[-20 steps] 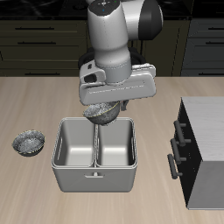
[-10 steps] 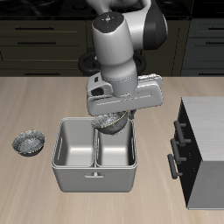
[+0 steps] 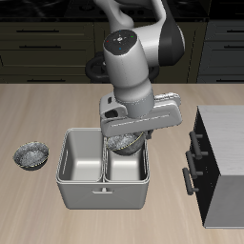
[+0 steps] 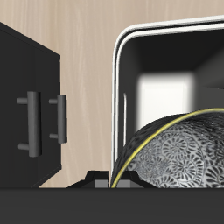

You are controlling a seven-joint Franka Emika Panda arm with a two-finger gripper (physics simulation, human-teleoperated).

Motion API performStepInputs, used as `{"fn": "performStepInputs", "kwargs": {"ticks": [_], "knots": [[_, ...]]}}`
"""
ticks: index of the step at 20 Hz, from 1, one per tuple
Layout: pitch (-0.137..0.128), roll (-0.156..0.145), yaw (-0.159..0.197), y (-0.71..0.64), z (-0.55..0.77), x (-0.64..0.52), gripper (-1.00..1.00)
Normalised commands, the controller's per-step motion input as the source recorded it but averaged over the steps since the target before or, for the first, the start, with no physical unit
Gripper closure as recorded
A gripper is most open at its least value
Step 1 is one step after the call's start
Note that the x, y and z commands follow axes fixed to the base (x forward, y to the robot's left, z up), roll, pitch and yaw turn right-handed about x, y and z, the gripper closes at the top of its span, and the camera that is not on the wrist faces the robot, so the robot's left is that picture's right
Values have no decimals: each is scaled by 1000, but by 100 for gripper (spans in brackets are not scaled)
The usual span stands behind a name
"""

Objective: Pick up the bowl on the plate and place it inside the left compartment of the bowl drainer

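From the exterior view, the gripper (image 3: 127, 136) hangs over the bowl drainer (image 3: 103, 181), with the bowl (image 3: 124, 143) carried just beneath its body, at the back rim of the well that lies under the hand. The fingers themselves are hidden behind the gripper body, so their spread cannot be read directly. Since the bowl hangs clear of the table, they are most likely closed on its rim. The pick-up is therefore done, and the bowl is off the plate, which does not show here. A second bowl (image 3: 31, 153) sits on the table well apart from the fingers, beyond the drainer's other well.

From the wrist view, the bowl (image 4: 179, 153) fills the space right below the fingers, its mottled surface curving up close to the camera. Beyond it opens the left compartment (image 4: 171, 83), with its pale rim and grey floor directly under the bowl. The dark cabinet (image 4: 31, 109) stands off to one side, apart from the drainer.

What appears left is lowering the bowl into that well and letting go.
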Motion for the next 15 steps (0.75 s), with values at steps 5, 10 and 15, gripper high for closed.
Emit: {"fn": "performStepInputs", "kwargs": {"ticks": [5,10,15], "knots": [[31,-24,29,73,-114,22,100],[18,14,14,-14,-35,-63,-100],[-4,-29,4,-53,21,-71,-100]]}}
